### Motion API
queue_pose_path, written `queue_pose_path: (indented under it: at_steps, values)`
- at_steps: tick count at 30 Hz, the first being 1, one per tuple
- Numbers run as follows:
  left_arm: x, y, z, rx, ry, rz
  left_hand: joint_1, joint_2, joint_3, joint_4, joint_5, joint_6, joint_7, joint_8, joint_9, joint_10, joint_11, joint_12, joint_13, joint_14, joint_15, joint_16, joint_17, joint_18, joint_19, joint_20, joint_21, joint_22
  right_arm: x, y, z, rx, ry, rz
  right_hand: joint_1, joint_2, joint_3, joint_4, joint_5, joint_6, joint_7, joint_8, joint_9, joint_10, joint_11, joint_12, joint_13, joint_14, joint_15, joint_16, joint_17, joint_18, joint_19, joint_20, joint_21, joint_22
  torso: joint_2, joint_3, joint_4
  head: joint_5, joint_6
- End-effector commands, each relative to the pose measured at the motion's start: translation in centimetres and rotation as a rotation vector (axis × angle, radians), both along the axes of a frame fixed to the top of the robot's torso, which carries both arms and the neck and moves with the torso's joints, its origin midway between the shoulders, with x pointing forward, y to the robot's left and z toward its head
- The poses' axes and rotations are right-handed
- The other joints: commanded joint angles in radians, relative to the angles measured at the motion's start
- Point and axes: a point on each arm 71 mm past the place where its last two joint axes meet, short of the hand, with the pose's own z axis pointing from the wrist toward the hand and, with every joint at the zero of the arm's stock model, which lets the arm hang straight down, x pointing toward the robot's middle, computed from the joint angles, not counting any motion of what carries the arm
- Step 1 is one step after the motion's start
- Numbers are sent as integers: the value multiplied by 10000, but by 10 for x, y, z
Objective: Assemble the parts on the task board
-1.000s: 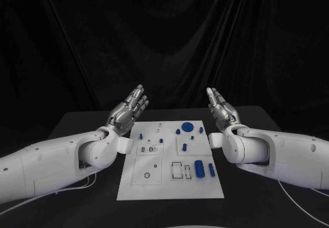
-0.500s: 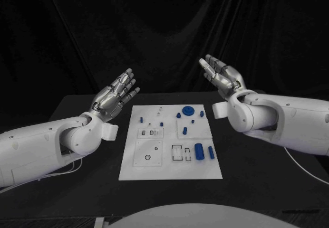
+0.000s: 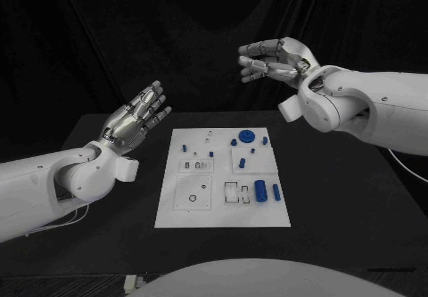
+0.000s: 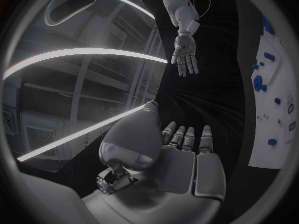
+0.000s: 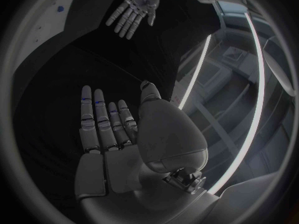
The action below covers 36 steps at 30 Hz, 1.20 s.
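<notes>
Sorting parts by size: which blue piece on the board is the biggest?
The long blue cylinder near the white board's front right; it outsizes the round blue piece at the back.

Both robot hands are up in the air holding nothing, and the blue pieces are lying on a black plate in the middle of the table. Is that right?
Almost. The left hand and the right hand are indeed raised and hold nothing, but the plate is not black. The head view shows the blue pieces on a white task board; it is the table under it that is black.
</notes>
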Motion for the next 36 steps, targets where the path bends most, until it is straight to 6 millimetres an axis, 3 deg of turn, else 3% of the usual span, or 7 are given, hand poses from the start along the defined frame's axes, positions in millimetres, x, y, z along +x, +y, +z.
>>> queue_pose_path:
  at_steps: [1,5,8,13,22,27,36]
  values:
    - [-2,-1,10,-594,-945,-212,177,-3,585,64,224,20,-37,95,64,-5,105,97,-22,43,110,-96,-71,-158,62,1,-54,-116,6,13,-7,-4531,-1352,1157,440,105,211,-105,-834,693,-46,272,200,848,2,162,161,2071,-740,709,500,-16,1744,-668,762,377,201,-21,81,-103,72]
    - [-2,-2,10,-624,-887,-336,251,36,631,60,281,13,1,91,62,-26,-20,78,-28,43,187,-96,-71,-172,74,78,-42,-107,16,23,-15,-7286,-3119,1529,514,-198,573,-47,-1986,1534,-295,344,234,2373,-282,9,194,4415,-1515,1614,1293,-49,3644,-1480,1613,830,274,-29,90,-62,164]
    - [-2,-2,10,-654,-868,-407,294,49,657,52,326,12,5,90,62,-27,-50,81,-28,43,218,-96,-71,-164,84,127,-33,-100,21,31,-24,-8997,-4275,1822,313,-497,706,156,-2699,1882,-530,374,277,3148,-334,-155,181,5117,-1700,2123,1748,-46,4198,-1668,2040,1113,325,-45,112,-85,232]
    - [-1,-2,10,-661,-835,-467,340,56,684,38,394,5,11,88,61,-30,-59,80,-28,43,244,-96,-71,-153,85,165,-32,-100,26,41,-44,-10962,-5431,2342,834,-794,1508,122,-2308,2990,-803,385,610,4657,-742,-1082,180,6108,-2175,5353,5329,-356,5034,-2086,4812,3950,361,-167,108,-9,303]
    - [-1,-2,9,-690,-793,-557,458,57,749,-2,517,15,97,91,63,-31,-72,87,-26,43,306,-96,-71,-129,94,253,-23,-94,29,45,-70,-12309,-5655,2589,841,-1350,2008,219,-2664,3137,-875,-85,894,5137,-931,-2219,234,6463,-2297,8049,8881,-731,5150,-2260,8173,8095,286,-221,180,-97,244]
    - [-1,-3,9,-697,-742,-625,503,66,781,-15,564,30,123,94,66,-26,-61,97,-23,43,329,-96,-71,-119,98,286,-20,-91,32,43,-85,-12774,-5209,2644,746,-1399,2093,283,-2721,3318,-799,-87,978,5475,-953,-2193,325,6484,-2308,8207,9098,-757,5095,-2263,8472,8487,241,-248,248,-40,98]
    - [1,-2,7,-674,-650,-707,670,63,902,-84,716,37,151,96,68,-20,-17,115,-19,43,491,-96,-71,-94,120,465,1,-77,33,39,-107,-12985,-4778,2682,725,-1465,2148,288,-2685,3362,-644,-131,1025,5505,-885,-2260,362,6511,-2291,8280,9207,-795,5108,-2264,8694,8799,263,-212,165,-68,-14]
